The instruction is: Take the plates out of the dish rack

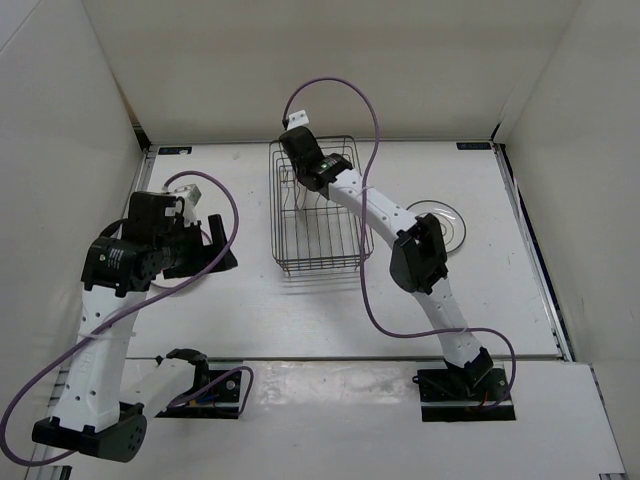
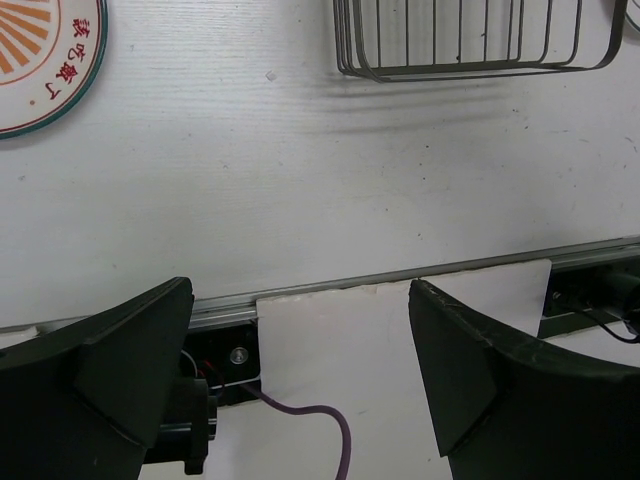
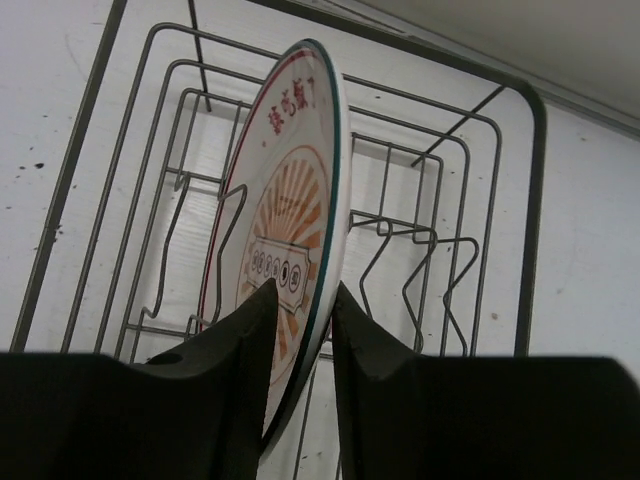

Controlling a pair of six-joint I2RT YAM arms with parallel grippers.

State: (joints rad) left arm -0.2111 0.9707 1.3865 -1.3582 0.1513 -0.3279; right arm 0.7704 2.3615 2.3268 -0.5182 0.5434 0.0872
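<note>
The dish rack (image 1: 315, 210) stands mid-table. In the right wrist view one whitish plate (image 3: 290, 190) with an orange sunburst pattern stands on edge between the tines of the rack (image 3: 525, 200). My right gripper (image 3: 303, 300) is closing on the plate's rim, one finger on each face. From above, the right gripper (image 1: 305, 165) sits over the rack's far end and hides that plate. A white plate (image 1: 447, 222) with a thin dark rim lies flat right of the rack. Another orange-patterned plate (image 2: 40, 55) lies flat on the table. My left gripper (image 2: 300, 300) is open and empty, left of the rack (image 2: 470, 45).
White walls close in the table at the back and both sides. Purple cables loop off both arms, one (image 1: 335, 85) arching over the rack's far end. A metal rail (image 2: 330, 290) runs along the table's near edge.
</note>
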